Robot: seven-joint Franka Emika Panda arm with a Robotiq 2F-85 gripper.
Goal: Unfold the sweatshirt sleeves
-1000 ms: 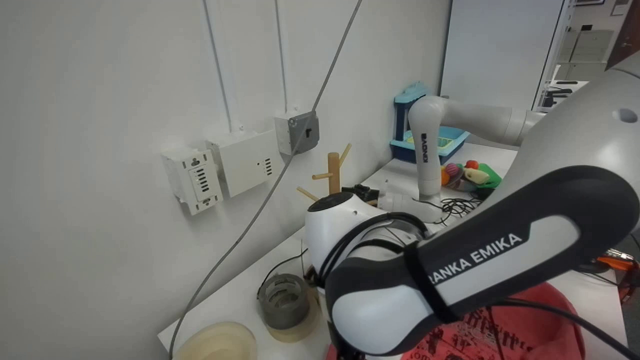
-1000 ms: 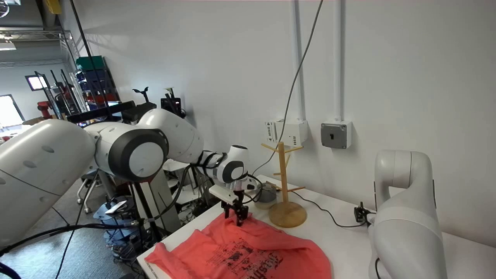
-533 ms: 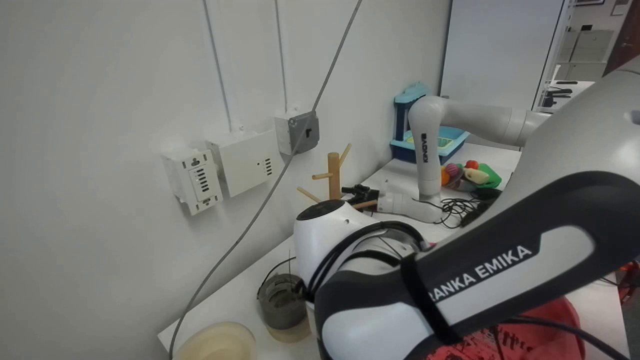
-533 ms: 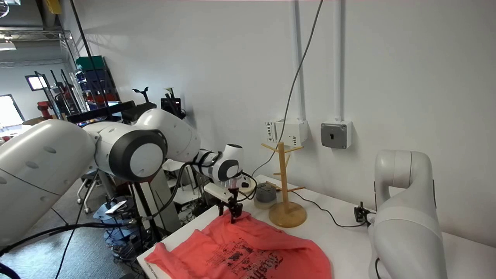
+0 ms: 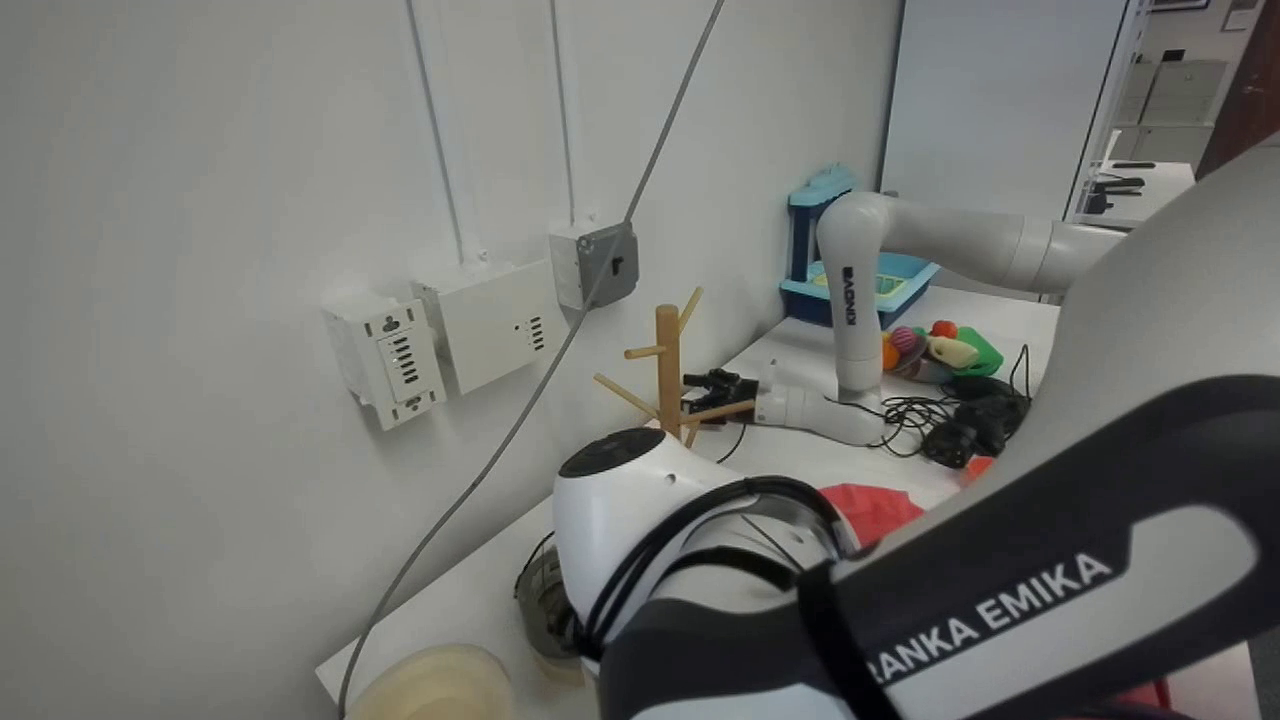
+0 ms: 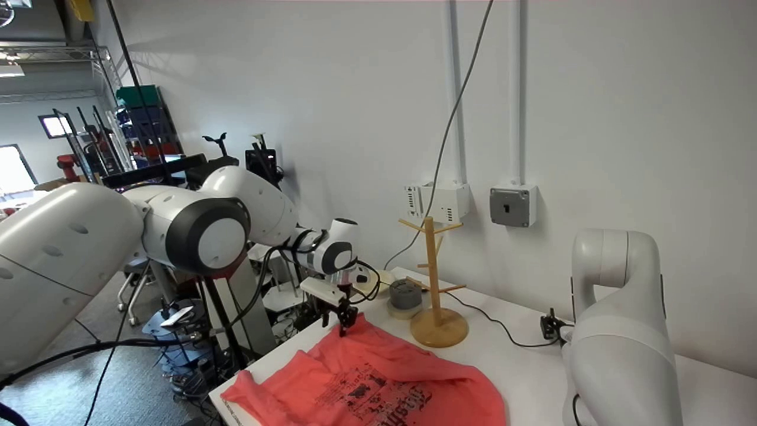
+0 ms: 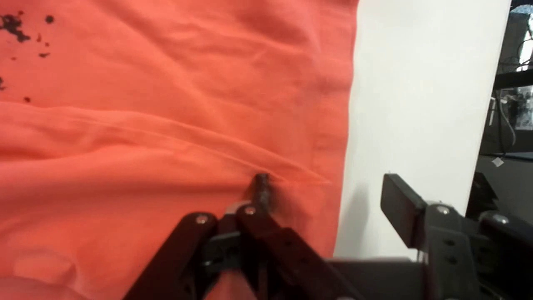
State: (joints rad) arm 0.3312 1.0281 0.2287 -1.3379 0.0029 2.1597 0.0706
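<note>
Coral sweatshirt laid on white table, under gripper; jaws spread, nothing pinched; sweatshirt edge bracketed between them, run roughly crosswise to closing line: one jaw poised over sweatshirt, other over table; grasp there probably intended

Behind the white table we see a pale wall. Off to one side, we make out bluish-grey floor and a bright, dark-framed panel.
</note>
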